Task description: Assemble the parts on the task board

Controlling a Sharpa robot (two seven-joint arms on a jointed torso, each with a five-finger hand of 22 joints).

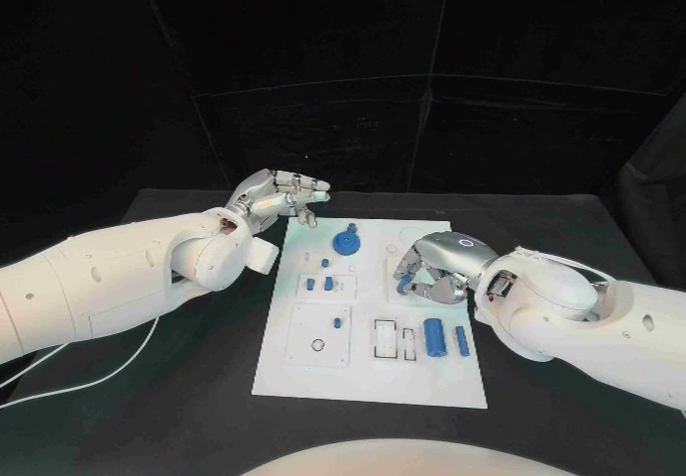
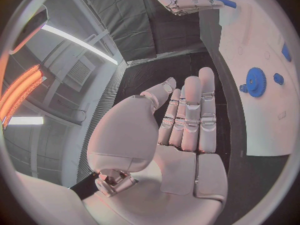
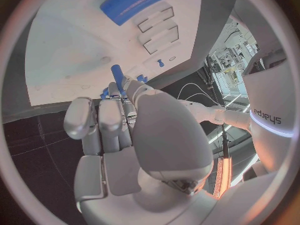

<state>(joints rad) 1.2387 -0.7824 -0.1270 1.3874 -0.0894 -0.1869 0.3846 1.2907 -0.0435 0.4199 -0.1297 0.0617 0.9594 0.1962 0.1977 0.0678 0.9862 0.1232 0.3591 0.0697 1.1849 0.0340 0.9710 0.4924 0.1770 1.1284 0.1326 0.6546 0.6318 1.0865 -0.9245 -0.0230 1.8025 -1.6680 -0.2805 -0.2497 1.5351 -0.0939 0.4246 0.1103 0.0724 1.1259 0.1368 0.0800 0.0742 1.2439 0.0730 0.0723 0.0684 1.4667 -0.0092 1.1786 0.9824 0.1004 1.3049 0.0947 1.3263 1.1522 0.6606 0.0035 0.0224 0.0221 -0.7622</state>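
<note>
Your right hand sits over the right-middle part of the flat white task board, fingers curled around a small blue peg; the right wrist view shows that peg sticking out past the fingertips, its long axis pointing at the board's surface. Which socket it is aimed at I cannot tell, since the hand covers that spot from the head camera. Your left hand hovers off the board's far-left corner, fingers straight and close together, holding nothing. The round blue gear stands on the board just beside it, well nearer the left hand than the right. The large blue cylinder and a slimmer blue pin lie lengthwise near the board's right edge, closest to your right arm.
</note>
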